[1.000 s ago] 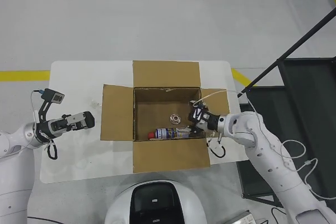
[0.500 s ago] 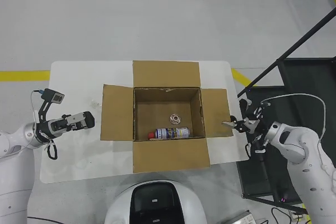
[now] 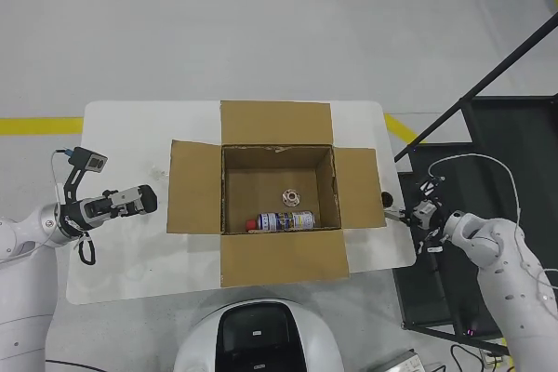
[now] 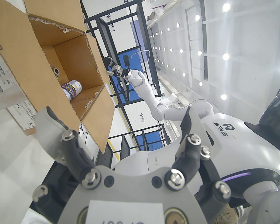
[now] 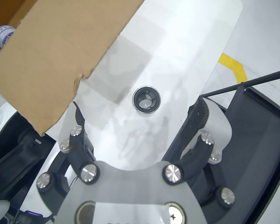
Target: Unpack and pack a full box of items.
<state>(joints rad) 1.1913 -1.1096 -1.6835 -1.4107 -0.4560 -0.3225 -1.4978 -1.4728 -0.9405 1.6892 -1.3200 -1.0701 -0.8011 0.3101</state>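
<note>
Open cardboard box (image 3: 279, 191) at centre of table (image 3: 121, 149); inside, labelled can (image 3: 288, 221) lying toward 6 o'clock, small metal fitting (image 3: 289, 196) mid-floor. Black ring (image 3: 387, 198) on table at 3 o'clock of box. Right gripper (image 3: 400, 216) just beside ring, fingers spread, empty. Left gripper (image 3: 152, 199) at 9 o'clock of box, fingers spread, empty.

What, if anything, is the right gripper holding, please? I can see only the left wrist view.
Observer: Nothing. The right gripper is open, and a small black cylinder stands on the table in front of it, beside the right flap of the box.
Operator: Thank you. Is my left gripper over the box?
Observer: No. From above, the left gripper is over bare table, apart from the left flap.
</note>
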